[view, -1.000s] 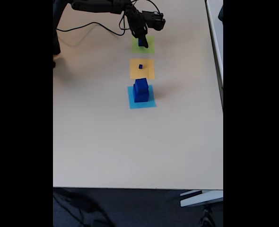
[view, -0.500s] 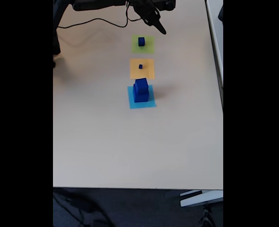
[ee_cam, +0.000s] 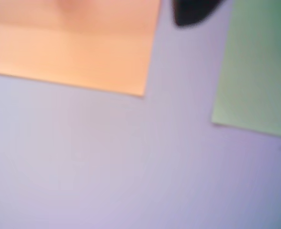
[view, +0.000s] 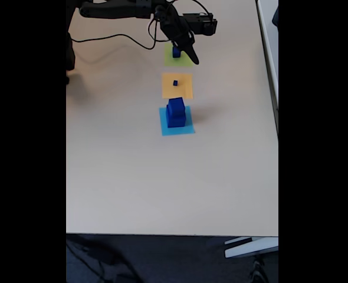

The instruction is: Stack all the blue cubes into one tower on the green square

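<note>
1 dark blue cube [view: 176, 52] sits on the green square [view: 179, 56], just behind and left of the fingertips in the fixed view, and nothing is held between the fingers. Released there, it looks like the base of a tower not yet built. The gripper [view: 191, 58] hangs over the green square's right edge, fingers pointing down toward the orange square [view: 177, 86]; whether they stand apart or together I cannot tell, the dark shape is too small to resolve. Compared with 0.5 s ago, the arm has swung back down from above the table's far edge and now overlaps the green square; 1.0 s ago it was still right at the cube. Below the fingertips, a tiny blue cube [view: 175, 82] rests on the orange square, and further on a larger blue block [view: 176, 112] stands on the light-blue square [view: 177, 128], apparently in 2 tiers. Both remain unmoved. The wrist view is blurred: orange paper [ee_cam: 74, 43], green paper [ee_cam: 257, 67], 1 dark fingertip [ee_cam: 193, 12] at the top edge, bare table [ee_cam: 131, 167] between. Judged next target: the tiny cube, though size order suggests otherwise.
</note>
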{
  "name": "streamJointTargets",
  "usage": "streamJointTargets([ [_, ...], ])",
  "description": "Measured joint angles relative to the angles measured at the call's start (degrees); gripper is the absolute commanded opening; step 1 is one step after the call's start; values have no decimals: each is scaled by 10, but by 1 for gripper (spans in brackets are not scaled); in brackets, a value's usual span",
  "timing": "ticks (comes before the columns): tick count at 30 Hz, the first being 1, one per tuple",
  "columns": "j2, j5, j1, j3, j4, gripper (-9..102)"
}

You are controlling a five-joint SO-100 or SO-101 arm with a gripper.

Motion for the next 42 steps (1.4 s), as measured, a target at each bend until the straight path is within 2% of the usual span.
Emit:
streamJointTargets([
  [24,23,-14,44,180,-91,22],
  [42,26,-25,59,207,-96,20],
])
